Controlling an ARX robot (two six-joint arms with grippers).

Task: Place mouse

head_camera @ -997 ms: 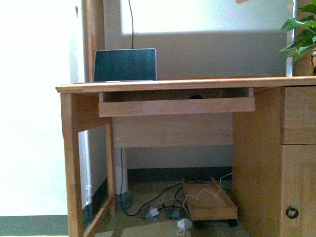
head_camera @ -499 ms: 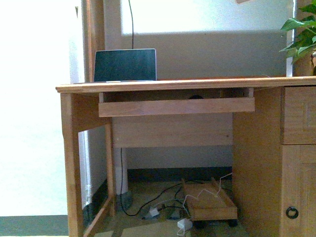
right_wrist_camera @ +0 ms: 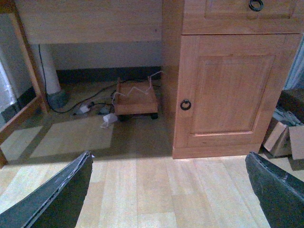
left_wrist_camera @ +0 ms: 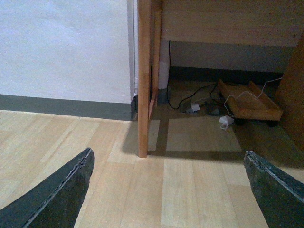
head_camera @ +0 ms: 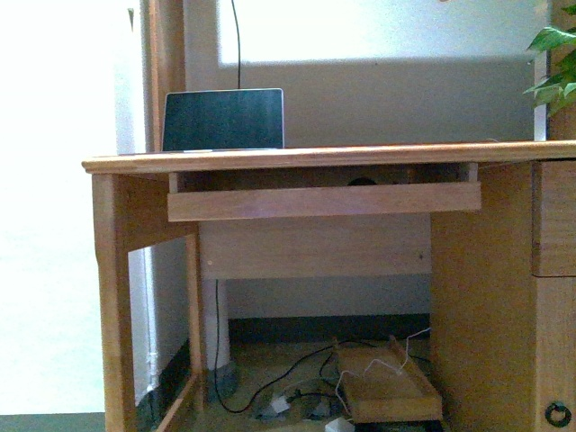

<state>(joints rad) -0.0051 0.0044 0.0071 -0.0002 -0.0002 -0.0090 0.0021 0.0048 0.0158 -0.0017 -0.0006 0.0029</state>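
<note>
Both arms hang low, so the wrist cameras look along the floor point(left_wrist_camera: 190, 190) and under the furniture, not onto the wooden surface point(head_camera: 297, 158). I think this is a travelling pose, kept while the robot is not yet near enough to reach. The left end effector point(left_wrist_camera: 167, 154) is spread wide with nothing between its fingers, and the right end effector point(right_wrist_camera: 168, 156) is the same: wide apart and empty.

The mouse point(head_camera: 363, 180) seems to be the small dark dome in the gap above the front rail of the keyboard tray point(head_camera: 324, 201), under the surface. It is too small to be sure. The laptop point(head_camera: 223, 119) stands open on the surface, toward its left end.

Compared with half a second ago, the furniture fills more of the front view, and the plant point(head_camera: 556, 63) is pushed further toward the right edge. So the robot's body has come closer.
</note>
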